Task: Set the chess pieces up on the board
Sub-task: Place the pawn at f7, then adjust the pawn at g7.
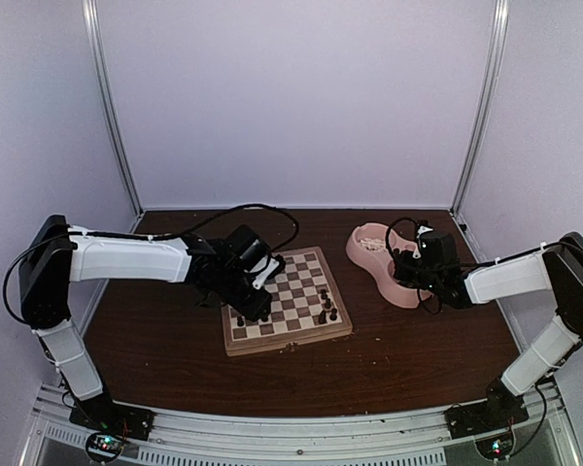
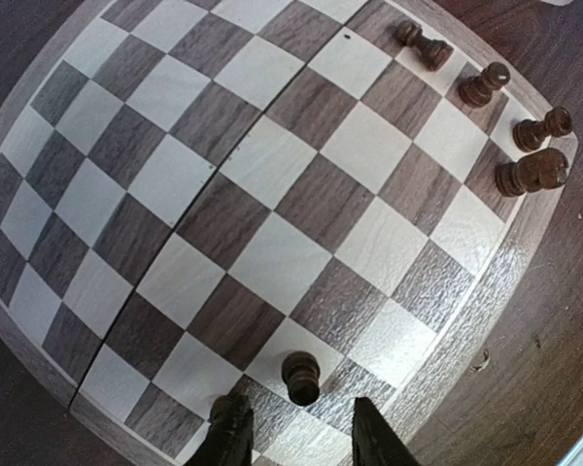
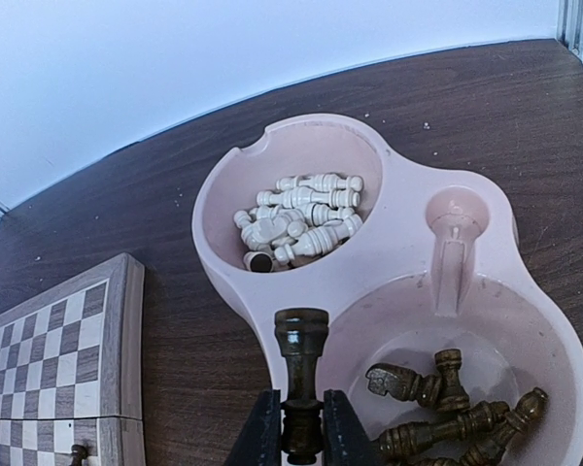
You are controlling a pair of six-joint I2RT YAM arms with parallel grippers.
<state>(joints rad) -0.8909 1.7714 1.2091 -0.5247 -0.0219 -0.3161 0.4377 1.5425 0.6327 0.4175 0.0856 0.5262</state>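
Wooden checks of cream and brown, framed in pale wood, make up the board (image 1: 293,291) at the middle of the top view. We see a small turned dark pawn (image 2: 301,377) standing upright near its edge, just ahead of the left gripper (image 2: 301,434), whose black jaws stand apart and clear of it. Four more dark pieces (image 2: 486,85) line the board's front right. Low in the right wrist view, the right gripper (image 3: 303,432) is clamped on an upright brown piece (image 3: 302,359) over the smooth pink bowl (image 3: 408,252), which holds cream pieces (image 3: 301,218). Both arms reach inward, elbows bent.
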